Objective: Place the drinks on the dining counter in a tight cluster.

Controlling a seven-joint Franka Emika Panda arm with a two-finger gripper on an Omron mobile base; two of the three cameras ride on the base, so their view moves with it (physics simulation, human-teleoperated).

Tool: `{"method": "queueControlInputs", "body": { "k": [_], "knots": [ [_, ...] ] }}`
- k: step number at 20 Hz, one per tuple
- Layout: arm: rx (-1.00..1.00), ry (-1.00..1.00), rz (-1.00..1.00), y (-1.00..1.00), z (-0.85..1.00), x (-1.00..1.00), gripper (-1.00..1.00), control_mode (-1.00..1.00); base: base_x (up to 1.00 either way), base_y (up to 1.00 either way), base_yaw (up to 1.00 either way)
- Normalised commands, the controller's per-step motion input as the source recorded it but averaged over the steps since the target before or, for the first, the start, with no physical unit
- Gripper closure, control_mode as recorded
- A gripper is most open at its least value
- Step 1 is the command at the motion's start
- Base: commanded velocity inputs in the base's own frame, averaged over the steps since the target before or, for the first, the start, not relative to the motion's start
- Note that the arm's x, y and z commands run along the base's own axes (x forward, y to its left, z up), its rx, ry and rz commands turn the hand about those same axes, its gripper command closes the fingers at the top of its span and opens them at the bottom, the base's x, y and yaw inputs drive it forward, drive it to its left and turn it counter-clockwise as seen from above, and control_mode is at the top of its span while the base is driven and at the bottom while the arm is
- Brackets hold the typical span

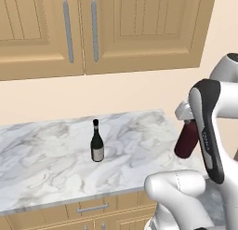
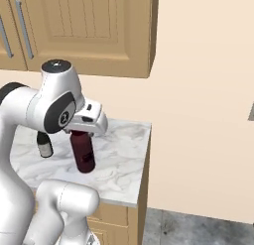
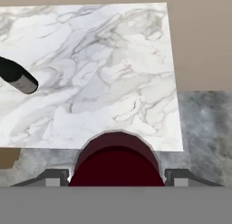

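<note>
Marble counter (image 1: 56, 173) beneath tan wood cabinets (image 1: 116, 29).

1. I am facing a short marble counter (image 1: 51, 164) that is sitting on tan wood drawers under the wall cabinets.
2. A dark long-necked wine bottle (image 1: 96, 141) with a pale label is standing upright on it, near the middle.
3. The marble around that bottle is showing grey veining, and the slab is ending at a square right-hand edge.

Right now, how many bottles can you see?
2: the wine bottle stands on the marble counter; the maroon bottle is between the gripper jaws. Others may be out of frame.
</note>
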Motion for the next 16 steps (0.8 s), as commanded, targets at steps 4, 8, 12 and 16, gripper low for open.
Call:
{"method": "queueControlInputs", "body": {
  "k": [4,8,12,16],
  "knots": [
    [0.0,0.0,0.02,0.0,0.42,-0.23,1.0,-1.0,0.0,0.0,0.0],
    [0.0,0.0,0.0,0.0,0.04,-0.04,1.0,-1.0,0.0,0.0,0.0],
    [0.0,0.0,0.0,0.0,0.0,0.0,1.0,-1.0,0.0,0.0,0.0],
    [0.0,0.0,0.0,0.0,0.0,-0.01,1.0,1.0,-0.24,-0.05,0.0]
  ]
}}
